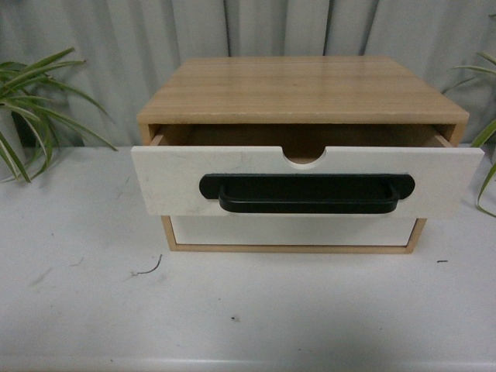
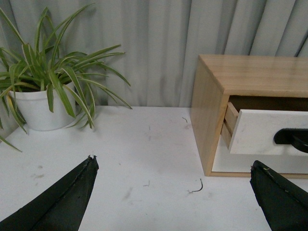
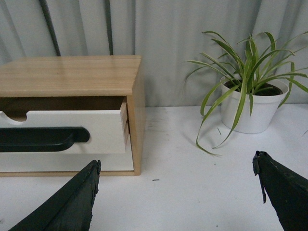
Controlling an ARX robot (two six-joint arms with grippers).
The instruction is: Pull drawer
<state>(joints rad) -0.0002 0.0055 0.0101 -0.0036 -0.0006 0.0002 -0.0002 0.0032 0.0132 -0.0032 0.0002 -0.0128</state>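
The drawer (image 1: 178, 182), white-fronted with a long black bar handle (image 1: 307, 194) and a half-round notch in its top edge, stands partly pulled out of a wooden cabinet (image 1: 302, 89). Its side shows in the left wrist view as drawer (image 2: 262, 132) and in the right wrist view as drawer (image 3: 103, 127). My left gripper (image 2: 173, 166) is open above the table, to the left of the cabinet. My right gripper (image 3: 175, 166) is open to the cabinet's right. Neither touches the drawer, and neither arm shows in the front view.
A plain white drawer front (image 1: 294, 230) sits below, closed. A potted plant (image 2: 41, 103) stands left of the cabinet, another potted plant (image 3: 252, 103) to its right. A grey curtain hangs behind. A small bent wire (image 2: 196, 186) lies on the white table (image 1: 93, 294).
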